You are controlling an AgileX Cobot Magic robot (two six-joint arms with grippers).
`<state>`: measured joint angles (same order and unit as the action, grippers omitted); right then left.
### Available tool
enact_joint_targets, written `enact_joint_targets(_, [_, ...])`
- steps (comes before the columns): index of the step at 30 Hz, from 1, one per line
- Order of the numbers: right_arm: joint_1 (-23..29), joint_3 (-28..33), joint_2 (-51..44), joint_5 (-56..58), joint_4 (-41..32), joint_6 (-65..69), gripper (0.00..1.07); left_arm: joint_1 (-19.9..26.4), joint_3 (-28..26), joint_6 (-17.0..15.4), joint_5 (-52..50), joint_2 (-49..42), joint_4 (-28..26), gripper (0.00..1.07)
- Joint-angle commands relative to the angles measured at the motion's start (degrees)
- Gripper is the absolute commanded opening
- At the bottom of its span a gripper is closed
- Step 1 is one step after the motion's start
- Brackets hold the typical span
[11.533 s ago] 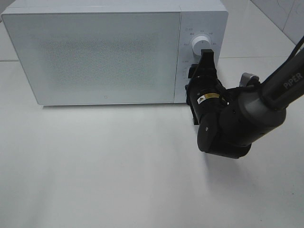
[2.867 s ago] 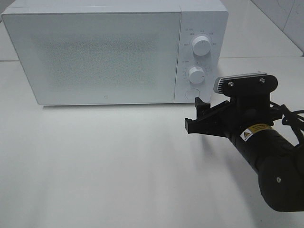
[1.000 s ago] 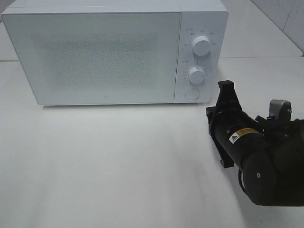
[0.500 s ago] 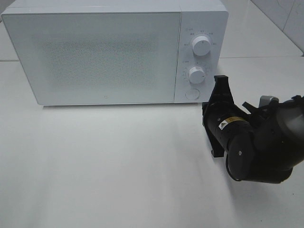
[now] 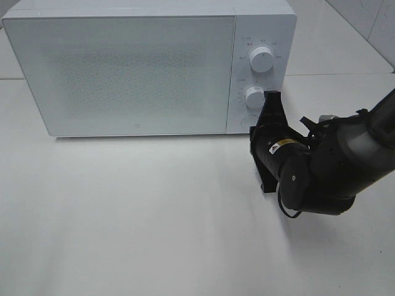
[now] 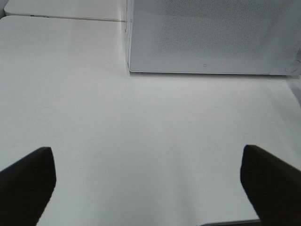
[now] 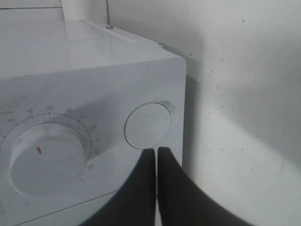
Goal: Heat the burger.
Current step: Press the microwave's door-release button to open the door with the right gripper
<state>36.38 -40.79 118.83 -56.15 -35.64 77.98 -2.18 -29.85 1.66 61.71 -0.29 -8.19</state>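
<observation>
My right gripper [image 7: 156,151] is showing matt black plastic; the microwave [image 5: 151,68] is shining smooth, glossy white, its door [image 5: 120,77] finely speckled; the worktop [image 5: 142,222] is looking matt white.

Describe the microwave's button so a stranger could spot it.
On the white microwave, look at the control panel right of the door. Under the two knobs sits the button: flat, round and smooth, while the knobs stick out and carry scales.

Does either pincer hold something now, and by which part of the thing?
Nothing is held. The left pincer is open over the table; the right pincer is shut empty, tips near the microwave's round button.
</observation>
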Motion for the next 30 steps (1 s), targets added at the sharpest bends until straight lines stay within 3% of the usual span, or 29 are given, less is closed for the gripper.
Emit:
enact_joint_targets(1, [-0.3,-2.0,0.6,-0.1,0.6,-0.6,0.0,0.2,0.2,-0.3,-0.4,-0.5,0.1,1.0])
enact_joint_targets(30, [-2.9,-8.7,4.8,1.3,-1.9,-3.9,0.0,0.2,0.2,-0.3,-0.4,-0.5,0.1,1.0])
